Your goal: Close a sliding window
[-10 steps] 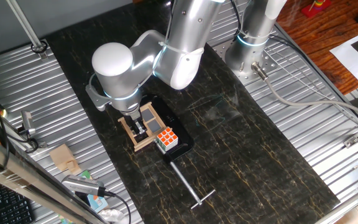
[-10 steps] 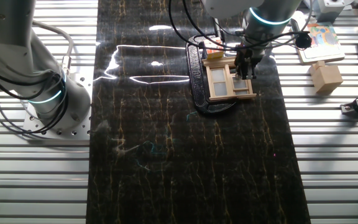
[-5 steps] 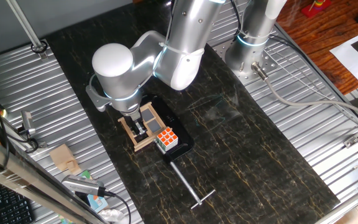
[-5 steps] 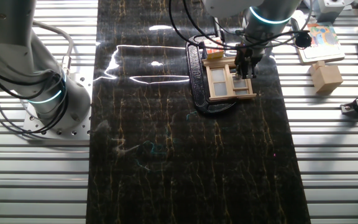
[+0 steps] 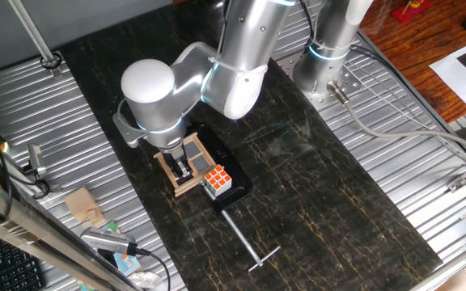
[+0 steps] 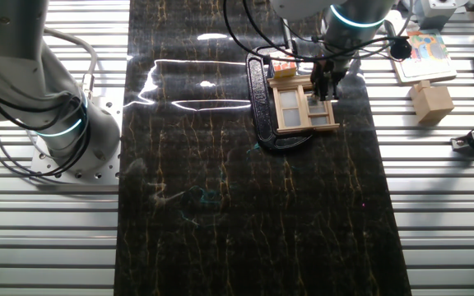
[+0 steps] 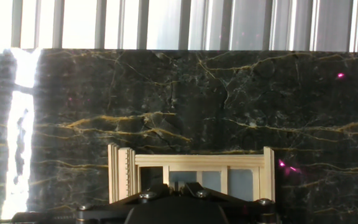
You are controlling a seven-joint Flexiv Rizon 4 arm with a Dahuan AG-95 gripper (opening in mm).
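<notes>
Dark marbled desk (image 6: 245, 205) carries the sliding window (image 6: 303, 107); the gripper (image 6: 326, 80) sits directly over it, its opening indiscernible.

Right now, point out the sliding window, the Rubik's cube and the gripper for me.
sliding window (image 6: 296, 114): the other fixed view, on the tan cross bars of the frame.
Rubik's cube (image 5: 217, 181): one fixed view, on its top face.
gripper (image 6: 327, 83): the other fixed view, at the dark fingers over the window's edge.

The silver Flexiv arm (image 5: 237, 56) bends down from its base, its white rounded wrist joint (image 5: 148, 93) directly above the black two-finger gripper (image 5: 181, 168). The gripper points straight down; whether its jaws are parted is hidden.
</notes>
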